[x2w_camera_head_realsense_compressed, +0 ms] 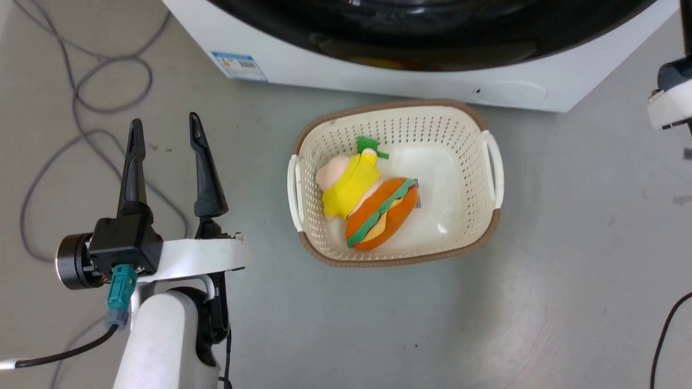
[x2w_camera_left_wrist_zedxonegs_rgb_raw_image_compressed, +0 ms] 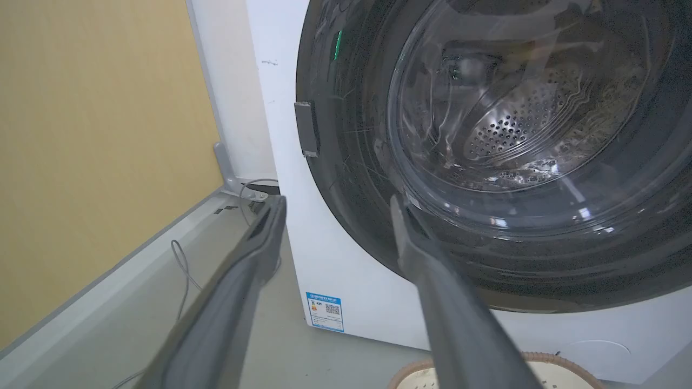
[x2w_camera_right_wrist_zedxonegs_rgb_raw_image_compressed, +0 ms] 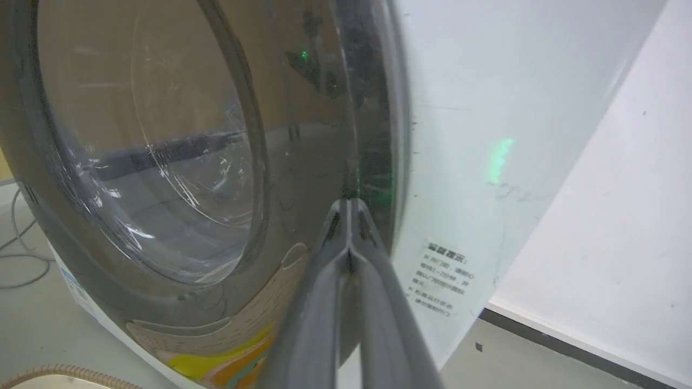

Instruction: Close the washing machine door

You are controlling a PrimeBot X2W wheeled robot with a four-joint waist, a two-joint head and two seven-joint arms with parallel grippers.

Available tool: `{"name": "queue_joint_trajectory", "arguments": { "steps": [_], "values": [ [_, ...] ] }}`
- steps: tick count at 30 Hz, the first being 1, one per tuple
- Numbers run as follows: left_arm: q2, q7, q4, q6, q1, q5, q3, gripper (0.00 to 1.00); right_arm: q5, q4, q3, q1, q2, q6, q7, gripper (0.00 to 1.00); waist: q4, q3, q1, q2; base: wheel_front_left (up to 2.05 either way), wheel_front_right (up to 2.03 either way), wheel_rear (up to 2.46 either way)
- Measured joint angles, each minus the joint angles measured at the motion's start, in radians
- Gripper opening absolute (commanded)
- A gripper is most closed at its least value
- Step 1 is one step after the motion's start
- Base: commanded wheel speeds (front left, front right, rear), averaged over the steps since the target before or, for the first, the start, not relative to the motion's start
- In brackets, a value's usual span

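The white washing machine (x2w_camera_head_realsense_compressed: 411, 75) stands at the top of the head view, its glossy black round door (x2w_camera_head_realsense_compressed: 432, 32) lying flat against its front. In the left wrist view the door (x2w_camera_left_wrist_zedxonegs_rgb_raw_image_compressed: 351, 162) and its clear glass bowl window (x2w_camera_left_wrist_zedxonegs_rgb_raw_image_compressed: 530, 119) face me, with the steel drum visible through the glass. My left gripper (x2w_camera_head_realsense_compressed: 165, 135) (x2w_camera_left_wrist_zedxonegs_rgb_raw_image_compressed: 335, 208) is open and empty, held well above the floor in front of the machine's left corner. My right gripper (x2w_camera_right_wrist_zedxonegs_rgb_raw_image_compressed: 350, 208) is shut with nothing in it, its tips at the door's (x2w_camera_right_wrist_zedxonegs_rgb_raw_image_compressed: 303, 151) right edge.
A cream perforated basket (x2w_camera_head_realsense_compressed: 489, 162) holding a burger-shaped plush toy (x2w_camera_head_realsense_compressed: 373, 208) sits on the grey floor before the machine. Grey cables (x2w_camera_head_realsense_compressed: 81, 108) loop on the floor at the left. A yellow wall (x2w_camera_left_wrist_zedxonegs_rgb_raw_image_compressed: 97, 135) is left of the machine, a white wall (x2w_camera_right_wrist_zedxonegs_rgb_raw_image_compressed: 611, 227) right.
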Motion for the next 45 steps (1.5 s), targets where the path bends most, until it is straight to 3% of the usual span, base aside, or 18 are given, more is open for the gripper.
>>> {"name": "queue_joint_trajectory", "arguments": {
  "steps": [10,15,20,21,22,23,34,45],
  "values": [
    [-0.001,0.000,0.034,-0.004,0.052,0.037,0.033,1.00,-0.045,-0.162,-0.075,0.190,0.063,-0.001,0.000,0.00,-0.033,-0.110,-0.0001,0.0001,0.00,0.00,0.00],
    [0.000,0.000,0.058,-0.019,0.110,0.053,0.052,1.00,-0.072,-0.293,-0.109,0.329,0.143,-0.001,0.000,0.00,-0.078,-0.198,-0.0001,0.0000,0.00,0.00,0.00],
    [0.000,0.000,0.074,-0.029,0.141,0.056,0.055,1.00,-0.074,-0.327,-0.138,0.425,0.201,-0.001,0.000,0.00,-0.107,-0.256,-0.0001,0.0000,0.00,0.00,0.00],
    [0.000,0.000,0.077,-0.029,0.149,0.059,0.056,1.00,-0.073,-0.331,-0.141,0.448,0.215,-0.001,0.000,0.33,-0.114,-0.270,-0.0001,0.0000,0.00,0.00,0.00],
    [0.000,0.000,0.080,-0.034,0.158,0.063,0.056,1.00,-0.068,-0.332,-0.144,0.474,0.228,-0.001,0.000,0.50,-0.120,-0.285,-0.0001,0.0000,0.00,0.00,0.00],
    [0.000,0.000,0.085,-0.036,0.166,0.063,0.057,1.00,-0.061,-0.330,-0.146,0.501,0.239,-0.001,0.000,1.00,-0.126,-0.300,-0.0001,0.0000,0.00,0.00,0.00],
    [0.007,0.000,0.103,-0.045,0.270,0.081,0.056,1.00,-0.041,-0.345,-0.151,0.743,0.310,-0.001,0.000,1.00,-0.183,-0.444,-0.0002,0.0001,0.00,0.00,0.00],
    [0.010,0.000,0.108,-0.061,0.321,0.080,0.049,1.00,0.016,-0.354,-0.120,0.859,0.318,-0.001,0.000,1.00,-0.216,-0.485,-0.0002,0.0000,0.00,0.00,0.00]
  ]
}}
